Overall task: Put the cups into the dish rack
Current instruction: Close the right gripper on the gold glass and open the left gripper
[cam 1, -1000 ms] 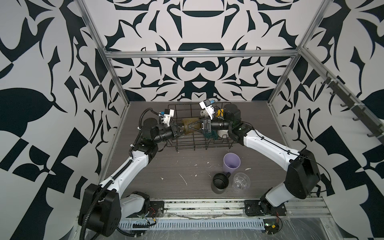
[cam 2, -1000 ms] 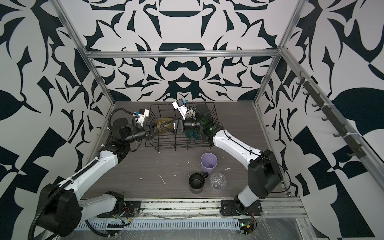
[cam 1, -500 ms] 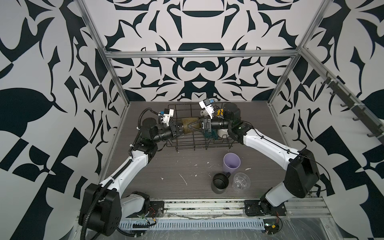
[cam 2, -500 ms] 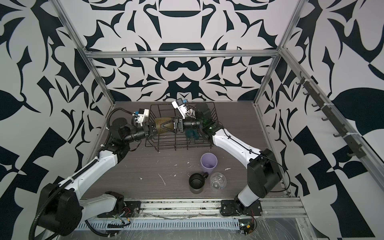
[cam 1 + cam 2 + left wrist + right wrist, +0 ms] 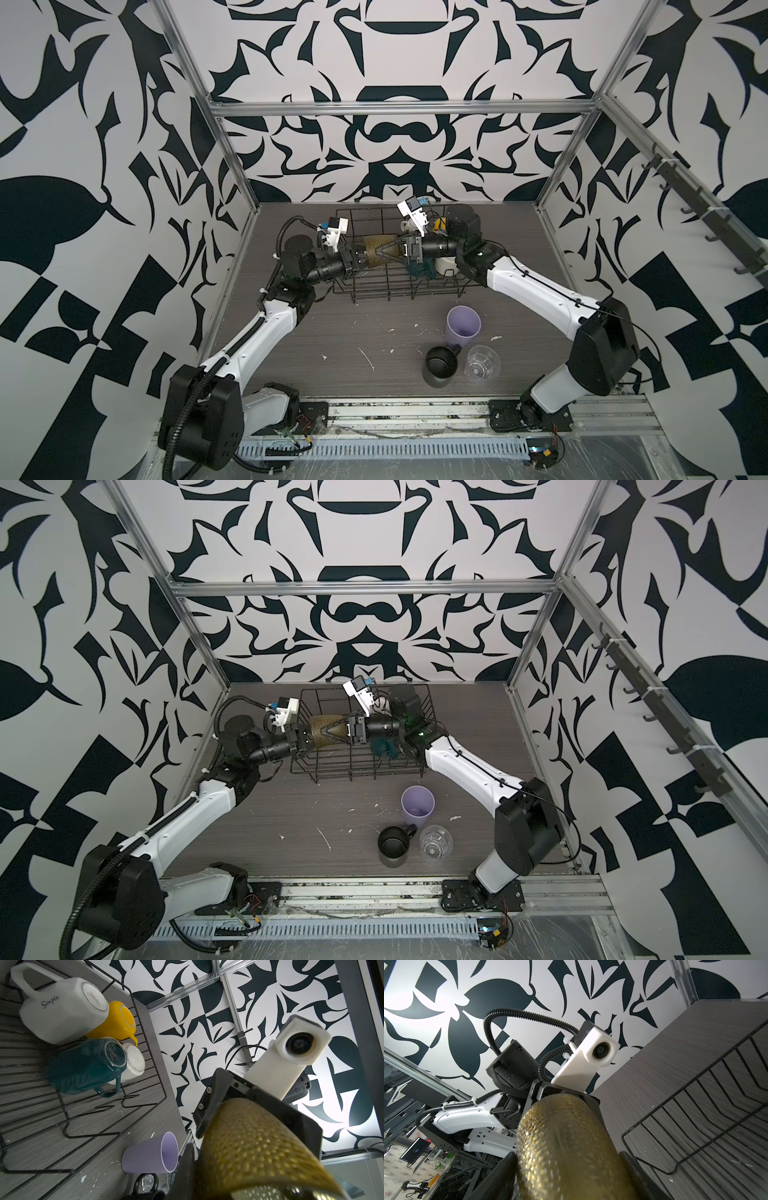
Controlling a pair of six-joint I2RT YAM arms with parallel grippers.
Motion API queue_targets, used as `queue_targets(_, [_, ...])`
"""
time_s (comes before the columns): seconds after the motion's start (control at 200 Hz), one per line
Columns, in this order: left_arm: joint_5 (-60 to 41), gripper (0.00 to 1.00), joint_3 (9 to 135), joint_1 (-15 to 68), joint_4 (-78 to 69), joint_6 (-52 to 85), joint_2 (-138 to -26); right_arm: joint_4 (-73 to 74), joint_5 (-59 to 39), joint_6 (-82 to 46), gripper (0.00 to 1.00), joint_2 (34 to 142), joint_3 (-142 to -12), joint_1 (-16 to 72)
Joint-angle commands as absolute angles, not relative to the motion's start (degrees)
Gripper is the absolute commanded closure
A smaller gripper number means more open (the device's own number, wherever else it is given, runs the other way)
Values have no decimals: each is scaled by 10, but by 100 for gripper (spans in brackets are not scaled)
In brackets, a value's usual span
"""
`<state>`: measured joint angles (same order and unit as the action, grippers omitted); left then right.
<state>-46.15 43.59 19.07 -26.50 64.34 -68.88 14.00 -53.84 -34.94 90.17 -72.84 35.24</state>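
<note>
Clock read on both top views, 12 toward the back wall.

Near, on the grey table (image 5: pixel 311 353):
- black mug (image 5: pixel 440 368) (image 5: pixel 392 845), upright, mouth up
- clear glass (image 5: pixel 482 365) (image 5: pixel 435 842), just beside the mug at its 3 o'clock
- lilac tumbler (image 5: pixel 462 328) (image 5: pixel 417 806) (image 5: pixel 149 1153), upright at the mug's 1 o'clock

All three stand outside the rack, off its 5 o'clock corner.

Mid-table: dish rack (image 5: pixel 386 282) (image 5: pixel 340 762), black wire. Its 3 o'clock end holds four mugs, tilted, bases turned toward the left wrist camera:
- teal faceted mug (image 5: pixel 419 270) (image 5: pixel 384 746) (image 5: pixel 83 1070), on the near side
- white mug (image 5: pixel 446 264) (image 5: pixel 135 1061), at the teal mug's 3 o'clock
- cream faceted mug (image 5: pixel 62 1012), lettered "Simple", on the far side
- yellow mug (image 5: pixel 438 224) (image 5: pixel 114 1022), touching the cream mug at its 3 o'clock

Amber glass (image 5: pixel 376 253) (image 5: pixel 322 733) (image 5: pixel 259 1147) (image 5: pixel 560 1136): translucent gold-brown, dimpled all over. It lies horizontal in the air above the rack's 9 o'clock half, wider end toward 9 o'clock.

Left gripper (image 5: pixel 360 262) (image 5: pixel 305 744): jaws pinched fully down on the glass's wider end.

Right gripper (image 5: pixel 380 254) (image 5: pixel 330 731): jaws wide, astride the narrower end. In the right wrist view its fingers (image 5: pixel 500 1178) lie against the glass on both sides.

Arms: both reach out from the near rail, elbows outward, wrists turned in and level. The left gripper points to 3 o'clock and the right to 9 o'clock. The right forearm passes over the rack's 3 o'clock end.
</note>
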Motion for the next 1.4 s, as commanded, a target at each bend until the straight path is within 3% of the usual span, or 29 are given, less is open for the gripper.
queue_targets(0.0, [-455,89,448,200,-281,638,-694,127,-487,-347,100,889,-749,373])
queue_targets(0.14, [-454,80,449,199,-281,638,-696,109,-462,-340,100,879,-751,373])
queue_targets(0.45, [-450,43,449,197,-274,636,-694,51,-411,-315,100,859,-759,372])
queue_targets(0.77, [-418,18,452,192,-206,590,-670,-16,-368,-278,100,843,-778,371])
queue_targets(1.065, [-342,4,462,180,-96,533,-632,-75,-330,-240,100,813,-794,368])
queue_targets(1.395, [-220,0,476,155,33,474,-577,-142,-274,-200,100,796,-816,366])
